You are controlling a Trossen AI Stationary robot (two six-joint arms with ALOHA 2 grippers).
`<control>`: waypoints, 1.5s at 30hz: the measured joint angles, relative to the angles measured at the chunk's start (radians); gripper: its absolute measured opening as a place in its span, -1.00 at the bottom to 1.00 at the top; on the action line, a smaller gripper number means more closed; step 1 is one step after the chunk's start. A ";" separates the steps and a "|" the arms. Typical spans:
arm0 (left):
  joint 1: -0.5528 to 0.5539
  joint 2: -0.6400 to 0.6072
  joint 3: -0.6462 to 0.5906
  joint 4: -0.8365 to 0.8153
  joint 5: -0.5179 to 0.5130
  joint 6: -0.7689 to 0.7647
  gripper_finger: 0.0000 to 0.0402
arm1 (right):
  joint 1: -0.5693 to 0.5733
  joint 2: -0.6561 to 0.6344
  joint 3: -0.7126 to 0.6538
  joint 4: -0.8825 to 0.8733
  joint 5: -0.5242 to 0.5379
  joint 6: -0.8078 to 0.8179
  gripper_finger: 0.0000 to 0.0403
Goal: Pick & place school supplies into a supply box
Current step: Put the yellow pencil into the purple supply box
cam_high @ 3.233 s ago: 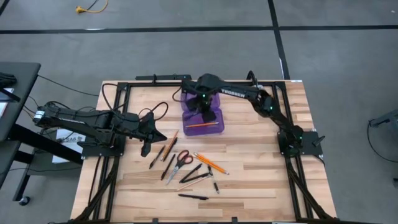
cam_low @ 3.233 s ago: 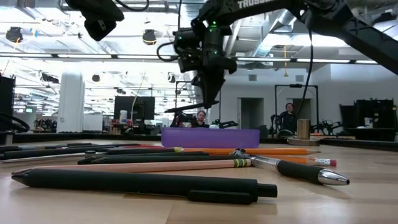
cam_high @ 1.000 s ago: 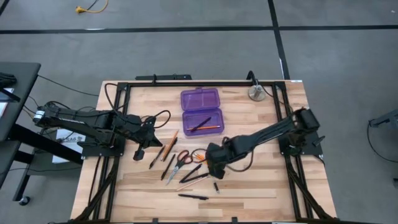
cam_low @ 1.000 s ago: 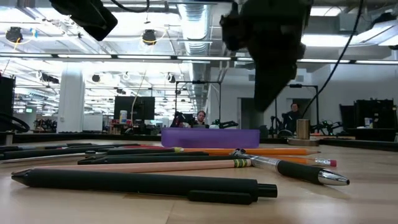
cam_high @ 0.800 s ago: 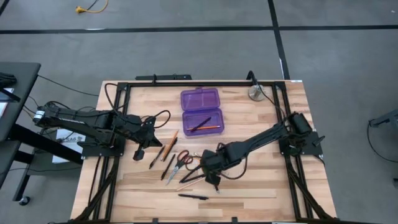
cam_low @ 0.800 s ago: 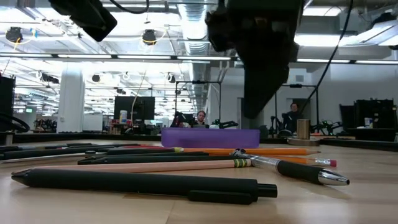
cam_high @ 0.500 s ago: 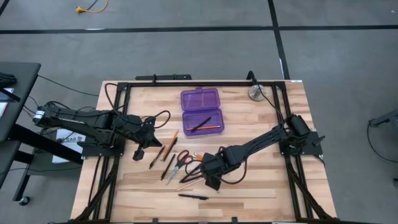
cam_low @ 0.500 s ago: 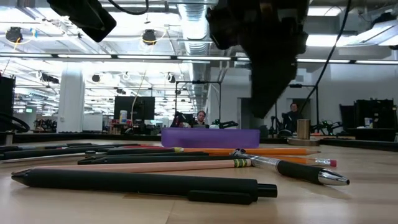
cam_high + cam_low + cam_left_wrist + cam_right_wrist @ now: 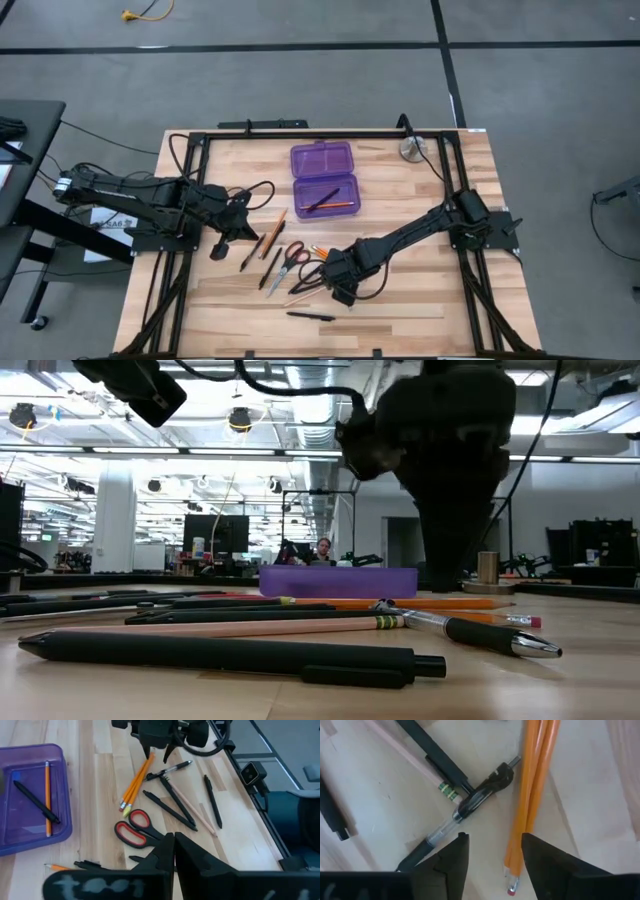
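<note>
Purple translucent box (image 9: 323, 177) lies open near the bench's (image 9: 420, 290) far edge, holding one black pen (image 9: 322, 198) and one orange pencil (image 9: 334, 204). Loose supplies are scattered toward the near edge: scissors (image 9: 291, 256), three orange pencils (image 9: 536, 785) side by side, a clear-barrelled pen (image 9: 470, 805), and several black pens (image 9: 167, 809). Right gripper (image 9: 491, 855) is low over this cluster, its fingers parted and empty, straddling the gap between the clear pen and the orange pencils. Left gripper (image 9: 219, 248) hovers near the bench's left edge, well apart from the box; its fingers are pressed together and hold nothing.
</note>
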 joint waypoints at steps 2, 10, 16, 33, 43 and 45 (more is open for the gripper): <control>0.000 0.000 0.000 -0.001 0.000 -0.002 -1.00 | 0.000 -0.002 0.000 -0.002 0.007 0.000 -0.15; 0.000 0.000 0.000 -0.012 0.000 -0.002 -1.00 | -0.005 -0.002 0.000 -0.005 0.026 -0.027 -0.16; 0.000 0.000 0.000 -0.012 0.000 -0.003 -1.00 | -0.018 -0.002 0.000 -0.006 0.026 -0.049 -0.18; 0.000 0.000 0.000 -0.011 0.000 -0.008 -1.00 | -0.050 0.061 0.000 0.019 -0.019 -0.104 -0.26; 0.000 0.000 0.000 -0.011 0.000 -0.007 -1.00 | -0.051 0.061 0.000 0.001 -0.020 -0.105 -0.71; 0.000 0.000 0.000 -0.011 0.000 -0.007 -1.00 | -0.051 0.058 0.001 -0.002 -0.022 -0.105 -0.81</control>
